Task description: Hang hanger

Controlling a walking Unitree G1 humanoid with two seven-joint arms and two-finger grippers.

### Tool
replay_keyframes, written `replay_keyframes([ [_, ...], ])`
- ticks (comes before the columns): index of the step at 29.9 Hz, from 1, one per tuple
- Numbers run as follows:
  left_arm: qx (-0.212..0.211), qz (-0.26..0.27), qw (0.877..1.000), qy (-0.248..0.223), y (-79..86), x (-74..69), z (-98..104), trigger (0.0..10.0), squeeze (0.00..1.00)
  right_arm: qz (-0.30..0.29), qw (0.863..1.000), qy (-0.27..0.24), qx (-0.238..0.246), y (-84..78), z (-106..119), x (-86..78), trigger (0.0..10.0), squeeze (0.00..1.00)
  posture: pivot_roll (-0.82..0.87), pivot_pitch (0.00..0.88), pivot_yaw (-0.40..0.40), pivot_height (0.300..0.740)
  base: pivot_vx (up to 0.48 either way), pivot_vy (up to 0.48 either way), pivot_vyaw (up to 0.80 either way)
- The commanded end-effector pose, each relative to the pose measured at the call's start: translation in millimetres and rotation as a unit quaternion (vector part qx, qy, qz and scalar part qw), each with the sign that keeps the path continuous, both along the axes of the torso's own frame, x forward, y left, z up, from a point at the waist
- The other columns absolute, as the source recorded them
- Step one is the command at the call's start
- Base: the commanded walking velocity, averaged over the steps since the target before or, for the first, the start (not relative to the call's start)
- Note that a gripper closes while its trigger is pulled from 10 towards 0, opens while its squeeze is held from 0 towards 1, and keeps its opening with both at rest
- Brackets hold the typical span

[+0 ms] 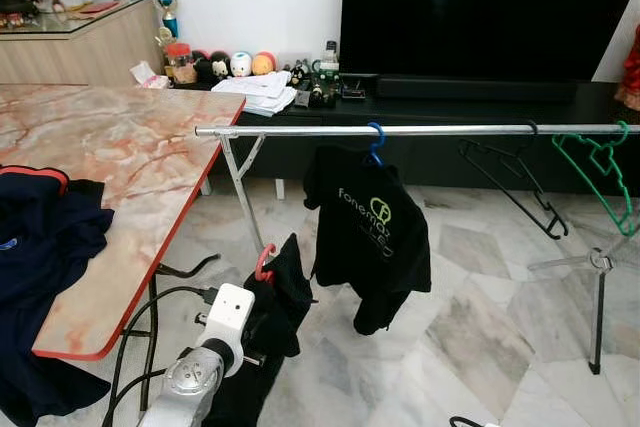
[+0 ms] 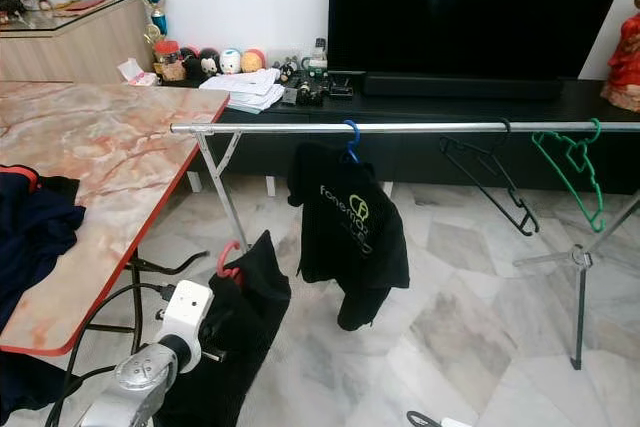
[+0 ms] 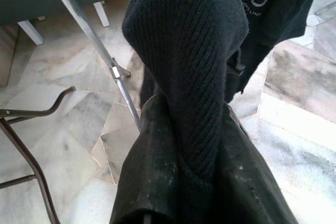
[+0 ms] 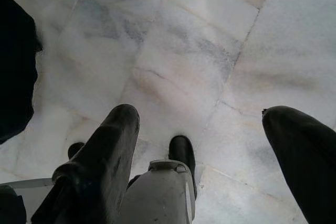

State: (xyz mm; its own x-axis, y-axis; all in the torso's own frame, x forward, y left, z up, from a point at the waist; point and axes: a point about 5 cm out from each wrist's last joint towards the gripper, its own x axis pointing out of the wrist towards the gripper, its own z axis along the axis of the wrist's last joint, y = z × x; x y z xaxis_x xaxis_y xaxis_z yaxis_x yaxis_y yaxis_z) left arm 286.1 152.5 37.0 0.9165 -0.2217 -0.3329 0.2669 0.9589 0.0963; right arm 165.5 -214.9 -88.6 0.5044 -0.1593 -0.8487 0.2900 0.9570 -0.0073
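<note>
Head views: a thin steel rail (image 1: 400, 130) runs across the room on angled legs; a black printed shirt (image 1: 368, 232) hangs from it on a blue hanger (image 1: 375, 142), with a bare black wire hanger (image 1: 512, 187) and a green one (image 1: 598, 175) further right; the marble-patterned bench (image 1: 110, 177) carries a dark garment (image 1: 45, 237), cut off at the edge. Below the rail, the left pincer (image 1: 262, 292) holds up a black cloth on a red hanger (image 1: 263, 262), only its hook showing.

Left wrist view: ribbed knit cloth (image 3: 191, 77) bulges between the black fingers (image 3: 157, 177), clamped on it.

Right wrist view: the right pincer (image 4: 210, 145) hangs with glossy fingers wide apart over pale veined marble floor (image 4: 184, 51).
</note>
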Motion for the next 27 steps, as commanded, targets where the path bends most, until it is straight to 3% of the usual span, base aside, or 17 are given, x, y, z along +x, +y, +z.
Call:
replay_keyframes([
  [1, 0.005, -0.005, 1.000, -0.017, -1.3, 4.3, 5.7, 10.0, 0.00, 0.001, 1.000, 0.005, 0.001, -0.6, -0.6, -1.3, 10.0, 0.00, -0.02, 0.000, 0.037, 0.740, 0.000, -0.465, 0.00],
  [20, 0.011, 0.011, 1.000, -0.015, 7.3, 1.2, 3.3, 10.0, 0.00, 0.013, 1.000, 0.006, -0.002, -1.3, -0.1, -0.6, 10.0, 0.00, -0.03, 0.000, 0.035, 0.740, 0.000, -0.465, 0.00],
  [27, 0.007, 0.043, 0.999, -0.012, 24.2, -7.7, -0.6, 10.0, 0.00, 0.029, 0.999, 0.010, -0.010, -2.6, 0.3, -0.1, 10.0, 0.00, -0.03, 0.000, 0.029, 0.740, 0.000, -0.465, 0.00],
])
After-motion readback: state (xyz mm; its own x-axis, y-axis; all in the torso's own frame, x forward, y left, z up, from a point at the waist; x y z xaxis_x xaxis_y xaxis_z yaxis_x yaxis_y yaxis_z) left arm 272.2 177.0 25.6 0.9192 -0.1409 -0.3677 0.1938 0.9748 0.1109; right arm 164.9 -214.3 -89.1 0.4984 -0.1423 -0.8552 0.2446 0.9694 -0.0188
